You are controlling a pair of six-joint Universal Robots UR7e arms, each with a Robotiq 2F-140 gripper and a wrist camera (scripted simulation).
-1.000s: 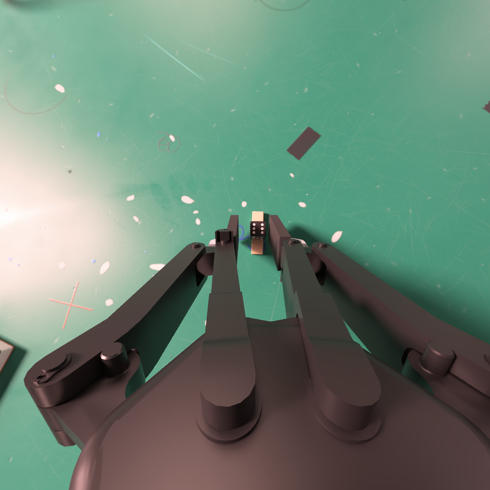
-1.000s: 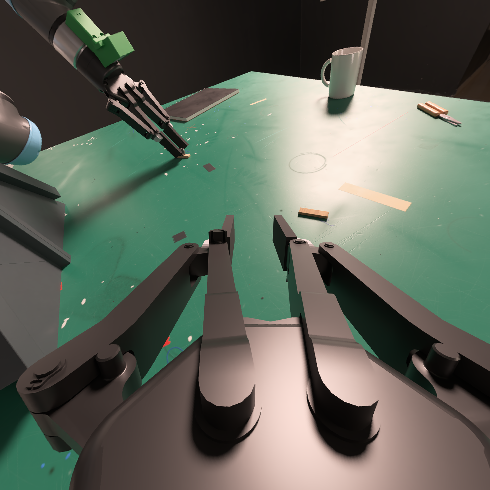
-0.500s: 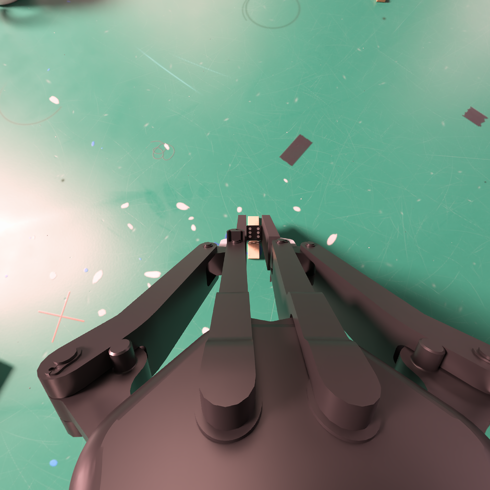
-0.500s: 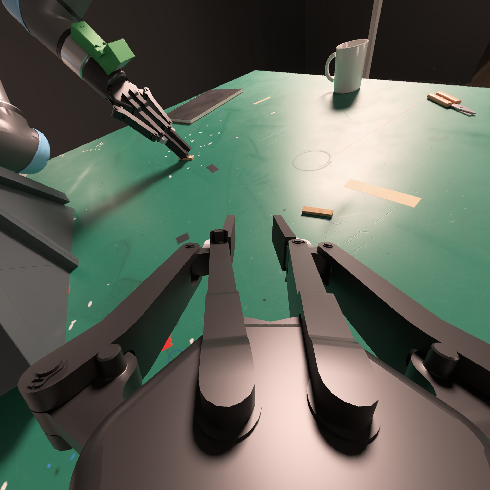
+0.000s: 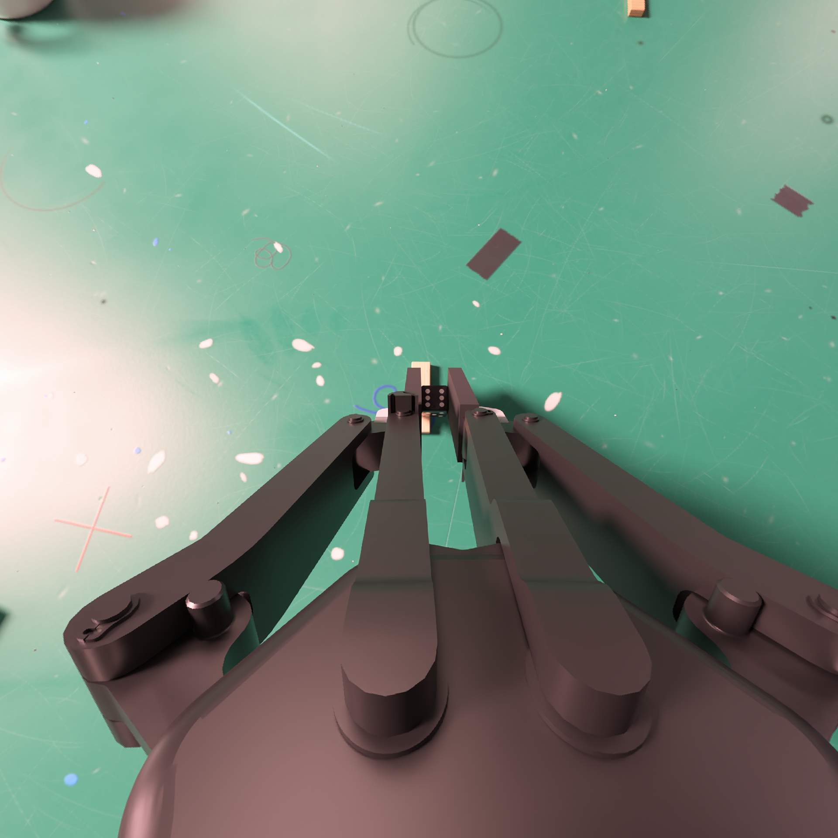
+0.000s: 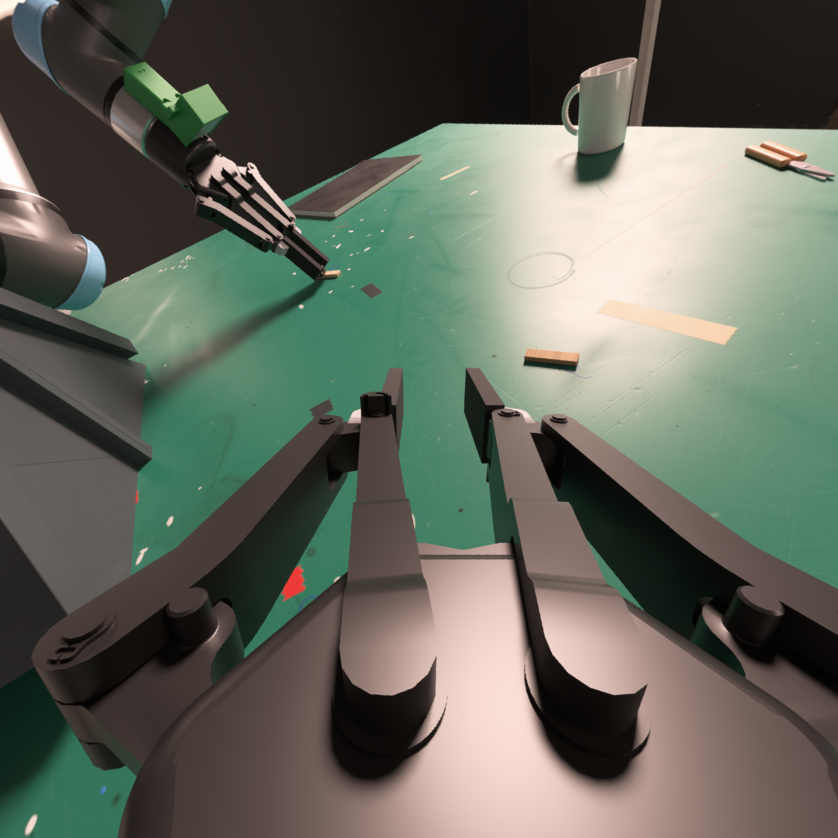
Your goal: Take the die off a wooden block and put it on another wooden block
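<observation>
A small black die (image 5: 434, 397) with white pips sits between the fingertips of my left gripper (image 5: 434, 378), which is shut on it. A light wooden block (image 5: 421, 368) lies on the green table right under the die, shifted a little to the left of it. In the right wrist view the left gripper (image 6: 317, 267) tilts down at the far left, with that block (image 6: 333, 273) at its tips. A second wooden block (image 6: 552, 357) lies flat ahead of my right gripper (image 6: 433, 394), which is open, empty and above the table. This block also shows in the left wrist view (image 5: 636, 7).
A white mug (image 6: 601, 106) and a wooden-handled tool (image 6: 789, 158) stand at the far side. A dark slab (image 6: 358, 186) lies beyond the left gripper, and a tan tape strip (image 6: 666, 319) past the second block. A grey structure (image 6: 59, 408) borders the table's left edge.
My left gripper closed from open around the die to shut on it, then rose slightly. The right wrist view has drifted a little, and its gripper stays open.
</observation>
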